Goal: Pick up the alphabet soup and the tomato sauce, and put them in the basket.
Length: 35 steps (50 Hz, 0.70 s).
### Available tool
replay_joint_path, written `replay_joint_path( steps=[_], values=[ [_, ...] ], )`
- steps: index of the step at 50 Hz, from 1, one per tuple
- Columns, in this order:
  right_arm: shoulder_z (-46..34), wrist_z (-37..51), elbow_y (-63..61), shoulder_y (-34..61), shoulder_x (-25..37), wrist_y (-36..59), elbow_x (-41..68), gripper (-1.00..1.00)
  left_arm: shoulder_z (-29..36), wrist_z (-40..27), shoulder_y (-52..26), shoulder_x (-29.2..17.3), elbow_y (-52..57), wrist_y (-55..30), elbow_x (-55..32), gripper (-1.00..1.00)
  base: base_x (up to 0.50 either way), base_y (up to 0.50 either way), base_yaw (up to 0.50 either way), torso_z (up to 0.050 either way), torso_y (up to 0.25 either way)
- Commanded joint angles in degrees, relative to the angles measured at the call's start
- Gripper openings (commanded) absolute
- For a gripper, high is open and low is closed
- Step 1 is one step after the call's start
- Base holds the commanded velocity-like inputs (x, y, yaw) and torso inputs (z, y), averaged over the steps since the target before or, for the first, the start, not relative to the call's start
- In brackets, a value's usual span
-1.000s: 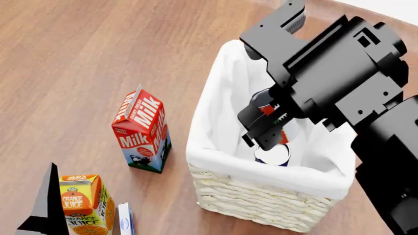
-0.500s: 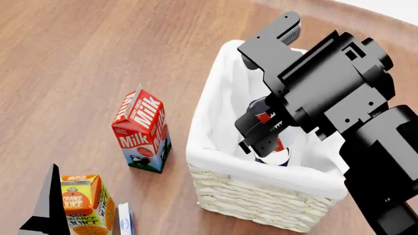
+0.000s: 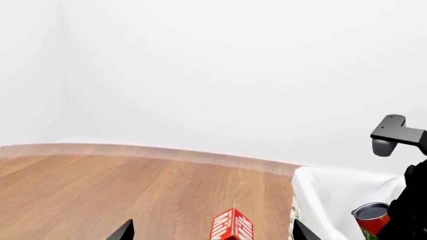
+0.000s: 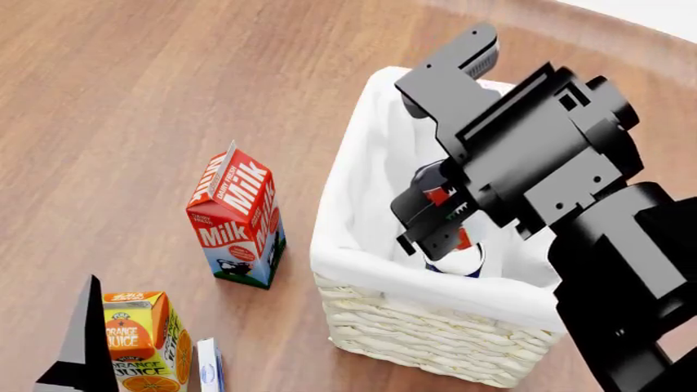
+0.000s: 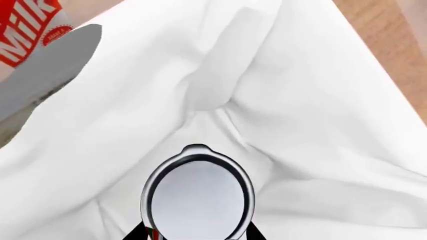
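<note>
The basket [image 4: 436, 339] stands right of centre, with its white lining [image 5: 313, 100] folded over the rim. My right gripper [image 4: 439, 219] reaches down inside it, shut on the tomato sauce [image 4: 440, 196]. The can's silver lid [image 5: 198, 197] shows between the two black fingertips, and its red side also shows in the left wrist view [image 3: 371, 218]. The alphabet soup [image 4: 458, 264] lies on the basket floor below it, showing a pale lid and a blue edge. My left gripper [image 3: 212, 235] is open and empty, low at the near left, away from the basket.
A red milk carton [image 4: 235, 217] stands left of the basket and also shows in the left wrist view [image 3: 231, 228]. An orange juice carton [image 4: 142, 341] and a small blue-white box [image 4: 209, 366] stand at the near left, beside one left finger [image 4: 82, 347].
My right arm has shifted slightly left and lower over the basket, still holding the tomato sauce. The other things have not moved.
</note>
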Motion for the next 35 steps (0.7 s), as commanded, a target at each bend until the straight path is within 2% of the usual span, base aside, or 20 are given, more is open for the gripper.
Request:
replay_joint_path(
  steps=[1, 35],
  values=[
    [-0.29, -0.71, 2.72, -0.66, -1.02, -2.30, -1.43, -1.00, 0.07, 0.09, -0.04, 0.19, -0.37, -0.13, -0.01, 1.00, 0.00, 0.00, 0.00, 0.000, 0.000],
    [0.12, -0.88, 10.97, -0.77, -4.07, -6.93, -3.30, -1.00, 0.39, 0.89, 0.09, 0.97, -1.96, 0.27, 0.11, 1.00, 0.00, 0.00, 0.00, 0.000, 0.000]
  ],
)
